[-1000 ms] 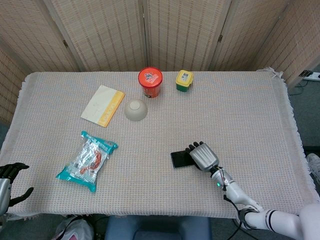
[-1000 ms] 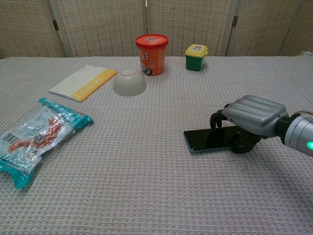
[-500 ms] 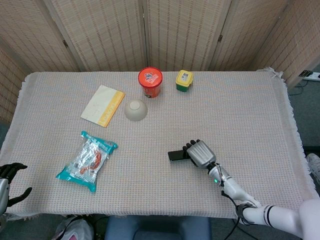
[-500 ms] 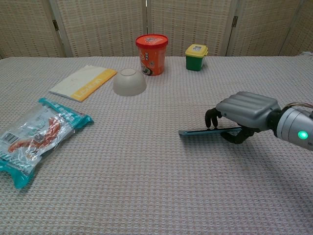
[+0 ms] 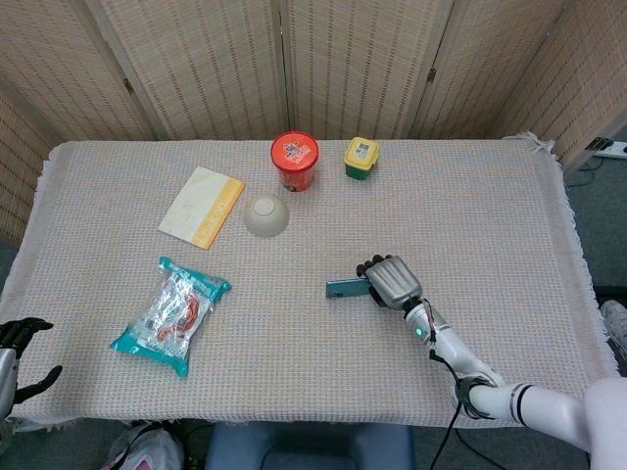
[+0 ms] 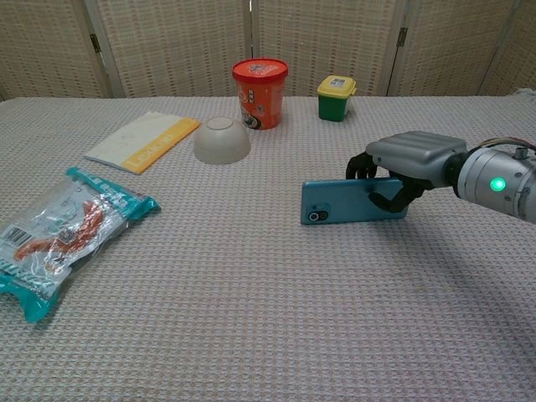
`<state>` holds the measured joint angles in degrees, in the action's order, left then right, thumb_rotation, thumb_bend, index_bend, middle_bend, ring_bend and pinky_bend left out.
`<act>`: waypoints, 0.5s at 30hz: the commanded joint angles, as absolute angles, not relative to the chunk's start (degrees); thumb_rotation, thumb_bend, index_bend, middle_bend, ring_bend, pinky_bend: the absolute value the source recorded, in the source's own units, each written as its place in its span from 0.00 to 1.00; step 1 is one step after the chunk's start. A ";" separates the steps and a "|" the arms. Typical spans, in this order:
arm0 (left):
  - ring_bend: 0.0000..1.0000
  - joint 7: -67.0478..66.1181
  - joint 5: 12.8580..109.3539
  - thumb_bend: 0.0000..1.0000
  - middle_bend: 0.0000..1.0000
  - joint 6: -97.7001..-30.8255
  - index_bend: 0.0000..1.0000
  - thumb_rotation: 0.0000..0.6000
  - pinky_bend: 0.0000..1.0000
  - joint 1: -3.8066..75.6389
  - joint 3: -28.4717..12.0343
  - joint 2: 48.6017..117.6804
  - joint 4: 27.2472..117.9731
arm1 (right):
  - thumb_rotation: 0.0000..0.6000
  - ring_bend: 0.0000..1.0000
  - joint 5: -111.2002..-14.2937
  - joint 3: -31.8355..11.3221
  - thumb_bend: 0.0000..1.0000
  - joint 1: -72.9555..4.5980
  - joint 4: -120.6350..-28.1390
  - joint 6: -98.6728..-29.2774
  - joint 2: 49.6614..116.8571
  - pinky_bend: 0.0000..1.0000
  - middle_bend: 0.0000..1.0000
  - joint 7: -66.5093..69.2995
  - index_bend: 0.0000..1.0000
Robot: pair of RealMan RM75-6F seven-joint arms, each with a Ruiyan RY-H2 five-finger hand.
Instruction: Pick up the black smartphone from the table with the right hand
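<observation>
The table, covered with a beige woven cloth (image 6: 251,318), carries all items. The right hand (image 6: 410,159), grey-backed with dark fingers (image 5: 370,266), is at about 4 o'clock from the table centre. It is clamped on the black smartphone (image 6: 352,202): fingers curl over the upper long edge and the thumb presses from below.

The smartphone rests on the cloth, held on its long edge and tilted so its blue-teal back faces the chest camera, with the camera lens at the lower left corner. In the head view only a thin teal strip (image 5: 345,288) shows.

The left hand (image 5: 18,352) hangs off the table edge at 8 o'clock, fingers apart, holding nothing.

At 9 o'clock lies a teal-edged clear snack packet (image 6: 59,234). At 11 o'clock lies a cream and yellow booklet (image 6: 142,140), then an upturned beige bowl (image 6: 222,139). At 12 o'clock stand a red cup (image 6: 260,92) and a small green container with yellow lid (image 6: 336,97).
</observation>
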<state>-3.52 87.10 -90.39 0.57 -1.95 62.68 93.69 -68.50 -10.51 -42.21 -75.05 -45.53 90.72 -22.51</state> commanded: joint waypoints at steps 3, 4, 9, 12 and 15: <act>0.26 -3.58 87.26 0.20 0.31 -90.42 0.33 1.00 0.26 0.57 -1.90 62.59 93.91 | 1.00 0.28 -66.01 -11.44 0.47 -44.32 -72.32 -45.14 92.27 0.43 0.39 -25.02 0.36; 0.26 -3.54 87.26 0.20 0.31 -90.48 0.33 1.00 0.26 0.51 -1.87 62.53 93.92 | 1.00 0.28 -65.59 -11.60 0.47 -44.73 -71.40 -45.70 92.66 0.43 0.38 -26.23 0.36; 0.26 -3.04 87.03 0.20 0.31 -91.11 0.33 1.00 0.26 0.09 -2.00 62.18 93.74 | 1.00 0.28 -66.46 -11.46 0.45 -44.41 -71.41 -51.83 92.45 0.43 0.35 -31.40 0.34; 0.26 -2.86 87.03 0.20 0.31 -91.20 0.33 1.00 0.26 0.11 -2.13 62.13 93.61 | 1.00 0.28 -67.28 -11.17 0.38 -42.72 -75.57 -55.72 89.50 0.43 0.32 -32.71 0.32; 0.26 -2.87 87.40 0.20 0.31 -91.29 0.33 1.00 0.26 0.31 -2.27 62.26 93.61 | 1.00 0.27 -67.96 -10.65 0.11 -40.13 -81.72 -59.90 84.93 0.43 0.30 -33.75 0.30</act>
